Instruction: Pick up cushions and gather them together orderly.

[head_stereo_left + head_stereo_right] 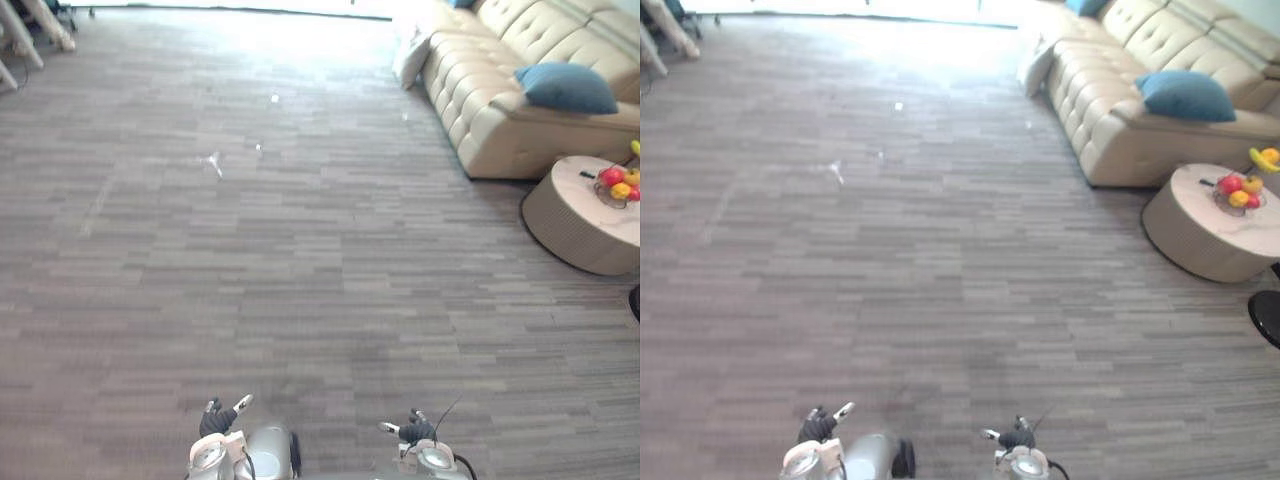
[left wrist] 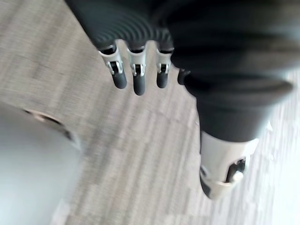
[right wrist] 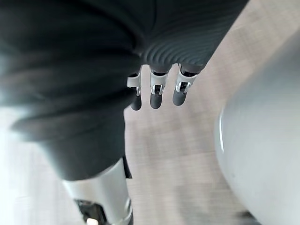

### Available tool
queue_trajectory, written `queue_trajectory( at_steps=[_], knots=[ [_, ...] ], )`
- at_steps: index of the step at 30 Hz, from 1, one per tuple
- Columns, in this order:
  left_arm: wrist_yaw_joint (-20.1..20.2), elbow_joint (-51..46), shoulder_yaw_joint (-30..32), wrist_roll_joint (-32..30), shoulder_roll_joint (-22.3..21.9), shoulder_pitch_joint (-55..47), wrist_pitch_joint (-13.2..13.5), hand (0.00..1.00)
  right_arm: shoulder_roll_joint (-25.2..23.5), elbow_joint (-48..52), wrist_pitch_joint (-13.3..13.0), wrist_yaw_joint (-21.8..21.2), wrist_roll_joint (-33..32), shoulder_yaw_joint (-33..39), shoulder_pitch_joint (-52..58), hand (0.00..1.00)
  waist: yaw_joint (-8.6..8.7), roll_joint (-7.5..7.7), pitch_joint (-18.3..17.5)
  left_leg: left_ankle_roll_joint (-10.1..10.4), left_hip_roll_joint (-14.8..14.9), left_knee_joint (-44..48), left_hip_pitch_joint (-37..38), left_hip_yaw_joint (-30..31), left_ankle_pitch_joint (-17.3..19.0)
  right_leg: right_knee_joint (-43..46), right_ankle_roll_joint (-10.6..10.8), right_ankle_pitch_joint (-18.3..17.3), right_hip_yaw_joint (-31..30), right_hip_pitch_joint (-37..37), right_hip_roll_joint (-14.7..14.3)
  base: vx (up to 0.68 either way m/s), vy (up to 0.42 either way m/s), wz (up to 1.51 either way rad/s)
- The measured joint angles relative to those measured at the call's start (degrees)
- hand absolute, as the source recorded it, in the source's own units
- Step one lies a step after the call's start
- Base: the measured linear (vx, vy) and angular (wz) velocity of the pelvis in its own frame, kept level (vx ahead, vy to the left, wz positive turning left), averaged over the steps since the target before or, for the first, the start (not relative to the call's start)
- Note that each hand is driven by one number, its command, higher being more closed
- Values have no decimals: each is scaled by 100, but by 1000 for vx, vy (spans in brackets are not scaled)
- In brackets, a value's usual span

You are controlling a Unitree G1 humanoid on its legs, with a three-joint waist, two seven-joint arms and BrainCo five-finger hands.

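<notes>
The fingers [image 2: 137, 79] of the left hand [image 1: 220, 420] hang straight and a little apart, with the thumb [image 2: 224, 171] held off to one side. They hold nothing, and past them is bare grey striped floor [image 1: 300, 250]. The fingers [image 3: 157, 96] of the right hand [image 1: 413, 430] are the same: straight, relaxed and empty over the floor. From the head camera both hands sit low at the near edge, left and right of centre, and well apart from each other.

A wide stretch of floor runs away from the hands, with a few small pale scraps [image 1: 214, 162] lying on it far ahead on the left.

The cushions are all far off to the right, by a cream tufted sofa [image 1: 490, 100] that runs along that side. A blue cushion [image 1: 565, 88] lies on the near end of the sofa seat. A white cushion [image 1: 410, 55] leans against the sofa's front further along. A second blue cushion [image 1: 1087, 6] shows partly at the sofa's far end.

Just beside the near end of the sofa stands a low round table [image 1: 575, 225]. On it is a fruit bowl [image 1: 618, 183] holding red and yellow fruit.
</notes>
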State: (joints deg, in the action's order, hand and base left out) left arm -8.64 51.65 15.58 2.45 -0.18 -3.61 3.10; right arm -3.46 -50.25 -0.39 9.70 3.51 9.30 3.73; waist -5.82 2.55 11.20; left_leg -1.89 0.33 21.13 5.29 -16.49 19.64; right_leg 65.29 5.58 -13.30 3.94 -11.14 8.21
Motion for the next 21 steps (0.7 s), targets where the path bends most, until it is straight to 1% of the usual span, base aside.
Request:
queue_trajectory(
  at_steps=[1, 2, 3, 4, 6, 7, 8, 9, 10, 11, 12, 13, 14, 15, 16, 17, 18, 19, 20, 21],
  knots=[
    [-1, 10, -35, -2, 1, 5, -1, 0, -1, 56, -19, 0, 5, 12, 0, 0, 9, -8, 6, 31, 3, -126, 121, 9, 50, -176, -76, -76, 244, -210, 1, 471, 132, -3],
    [-1, 58, -122, -4, 30, 12, -4, 0, 2, 199, -33, -10, 32, 79, 8, 0, 45, -9, 11, 109, 6, -350, 419, 29, 148, -884, -152, -152, 795, -675, -13, 589, 112, 10],
    [-4, 130, -165, -5, 59, 13, -12, 0, 16, 211, -49, -12, 33, 184, -35, 0, 105, -17, 32, 149, -5, -594, 762, 45, 175, -2000, -220, -88, 1219, -854, -68, 616, 94, 28],
    [-4, 159, -227, -13, 63, 12, -15, 0, 48, 222, -54, -16, 35, 232, -46, 0, 187, -24, 34, 206, -22, -887, 1114, 79, 208, -3236, -305, 194, 1441, -918, -191, 578, 51, 38],
    [-2, 179, -316, -24, 65, 15, -8, 0, 80, 219, -57, -23, 38, 241, -68, 0, 288, -32, 30, 293, -33, -1100, 1378, 206, 260, -4135, -361, 523, 1428, -989, -299, 558, -25, 54],
    [6, 189, -393, -73, 51, 14, 0, 0, 121, 218, -54, -31, 40, 249, -87, 0, 343, -50, 30, 393, -21, -1269, 1646, 349, 318, -4629, -424, 747, 1381, -1041, -354, 753, -81, 81],
    [10, 190, -428, -124, 27, -42, 2, 0, 140, 229, -51, -40, 41, 237, -89, 0, 370, -64, 26, 447, 14, -1274, 1809, 539, 351, -4454, -764, 1049, 1354, -1086, -347, 955, -154, 99],
    [12, 194, -431, -133, -4, -8, 9, 0, 153, 215, -13, -52, 62, 228, -92, 0, 401, -112, 7, 450, 149, -971, 1854, 841, 349, -4060, -1261, 1407, 1395, -1093, -332, 974, -239, 82],
    [14, 231, -415, -141, -107, -32, 0, 0, 277, 222, -5, -73, 99, 236, -110, 0, 383, -377, -64, 533, 445, -20, 1523, 1022, 294, -3640, -1291, 1005, 1519, -1066, -431, 812, -210, 51],
    [14, 232, -404, -148, -141, -56, 0, 0, 305, 224, -4, -73, 98, 234, -115, 0, 379, -426, -90, 635, 523, 403, 1340, 1072, 210, -3569, -1307, 863, 1541, -1039, -481, 787, -226, 12],
    [13, 232, -288, -180, -205, -42, -3, 0, 388, 289, -3, -74, 92, 229, -153, 0, 383, -615, -5, 667, 723, 1903, 750, 1262, -453, -3514, -1348, 527, 1604, -788, -649, 751, -172, -29],
    [13, 210, -163, -186, -312, -71, -5, 0, 462, 362, 7, -58, 83, 197, -160, 0, 357, -842, 86, 835, 934, 3364, 79, 1397, -1579, -3672, -1441, 289, 1502, -408, -883, 893, -183, -37],
    [13, 204, -120, -189, -324, -84, -6, 0, 474, 362, 6, -50, 78, 186, -171, 0, 346, -882, 96, 839, 1019, 3766, -129, 1362, -1587, -3736, -1453, 221, 1448, -265, -964, 884, -123, -64],
    [19, 113, -73, -193, -313, -76, 4, 0, 412, 204, 35, -27, 17, 161, -247, 0, 323, -851, 163, 732, 1227, 4660, -657, 1174, -1336, -3983, -1514, 41, 1255, 277, -1121, 591, -56, -49],
    [17, 45, -74, -201, -271, -80, 15, 0, 359, 131, 51, -22, -25, 149, -267, 0, 280, -798, 195, 717, 1238, 4841, -835, 1080, -1225, -4133, -1489, -14, 1155, 557, -1131, 722, -74, -80],
    [14, -195, -78, -205, -146, -187, 94, 0, 188, -57, 84, -22, -119, 36, -260, 0, 194, -547, 216, 692, 1217, 4821, -1473, 843, -970, -4774, -1454, -63, 840, 1343, -1109, 578, -54, -53],
    [16, -208, -77, -204, -143, -192, 104, 0, 178, -63, 86, -22, -122, 27, -265, 0, 186, -533, 213, 681, 1216, 4789, -1538, 822, -946, -4819, -1448, -66, 826, 1389, -1110, 705, -46, -58],
    [16, -309, -69, -201, -140, -218, 135, 0, 134, -63, 87, -17, -126, -64, -256, 0, 161, -496, 182, 608, 1212, 4504, -1964, 694, -810, -5169, -1405, -75, 720, 1763, -1100, 823, 26, -51],
    [21, -458, -45, -172, -185, -230, 162, 0, 112, -124, 95, -16, -136, -129, -247, 0, 104, -494, 181, 502, 1188, 3187, -2377, 285, -625, -5608, -1253, -117, 593, 2288, -1008, 801, 67, -61],
    [23, -511, -33, -159, -217, -240, 167, 0, 105, -135, 95, -15, -138, -161, -245, 0, 69, -496, 181, 461, 1166, 2728, -2492, 164, -612, -5697, -1168, -174, 525, 2433, -952, 666, 108, -54]
  ],
)
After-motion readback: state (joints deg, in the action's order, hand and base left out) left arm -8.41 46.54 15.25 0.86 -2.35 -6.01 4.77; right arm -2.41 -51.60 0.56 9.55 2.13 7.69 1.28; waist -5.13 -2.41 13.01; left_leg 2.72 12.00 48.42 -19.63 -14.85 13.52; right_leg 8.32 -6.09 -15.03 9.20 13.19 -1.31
